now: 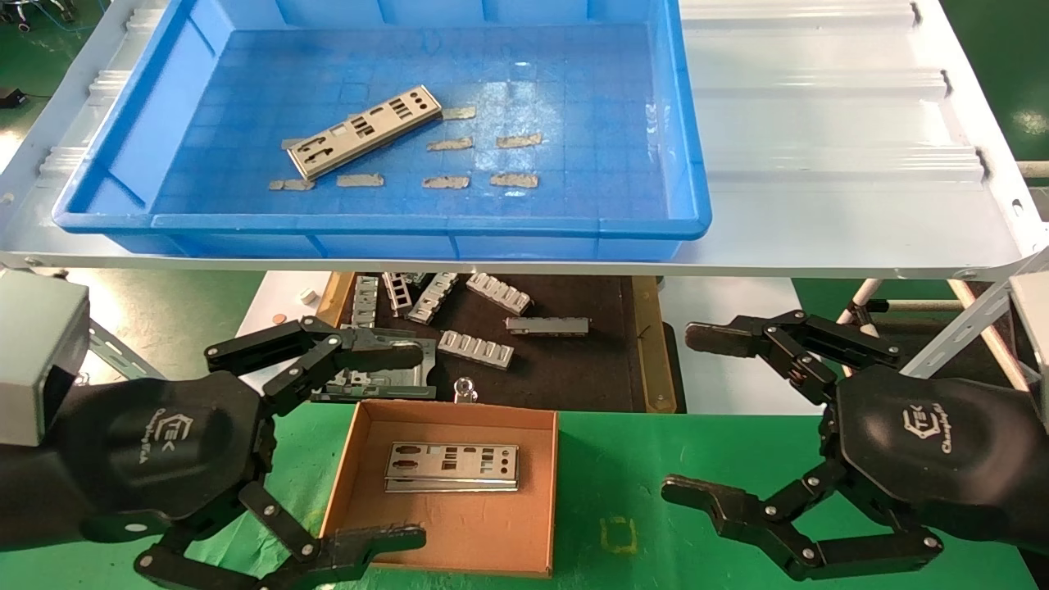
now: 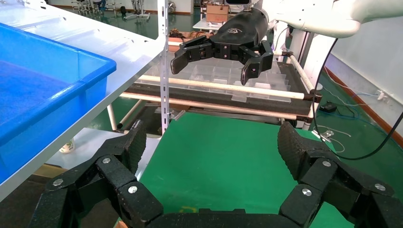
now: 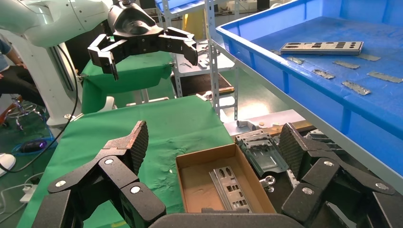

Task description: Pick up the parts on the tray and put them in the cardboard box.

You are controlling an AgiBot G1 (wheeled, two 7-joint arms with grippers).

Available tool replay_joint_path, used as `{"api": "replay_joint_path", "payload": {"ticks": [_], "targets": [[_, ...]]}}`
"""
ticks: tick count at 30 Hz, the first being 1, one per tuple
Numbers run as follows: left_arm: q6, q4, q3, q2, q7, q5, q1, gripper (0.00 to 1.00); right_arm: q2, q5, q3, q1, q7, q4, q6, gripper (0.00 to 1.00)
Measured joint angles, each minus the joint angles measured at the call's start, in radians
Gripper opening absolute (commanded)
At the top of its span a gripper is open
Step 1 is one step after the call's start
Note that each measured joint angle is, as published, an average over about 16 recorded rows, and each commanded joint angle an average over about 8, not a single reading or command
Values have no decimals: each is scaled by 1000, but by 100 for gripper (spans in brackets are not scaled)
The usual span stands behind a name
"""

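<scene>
Steel-thin, stiff part (image 1: 365, 131) beyond both wide-open, empty tools, left tool (image 1: 344, 447) and right tool (image 1: 705, 414); likely slippery, so pinch its long edges.

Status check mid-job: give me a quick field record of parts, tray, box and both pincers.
parts in tray: one flat silver punched metal plate lying at an angle on the floor of the large blue plastic tray, among small tan tape scraps
parts in box: two silver punched plates overlapping inside the small brown cardboard box
left pincer: open, empty, low beside the box
right pincer: open, empty, over the green mat
below shelf: ribbed grey metal brackets on a dark surface
</scene>
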Motion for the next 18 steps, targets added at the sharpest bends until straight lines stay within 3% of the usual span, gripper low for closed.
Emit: {"api": "replay_joint_path", "payload": {"ticks": [18], "targets": [[0,0,0,0,0,0,0,100,0,0,0,0,0,0,0,100]]}}
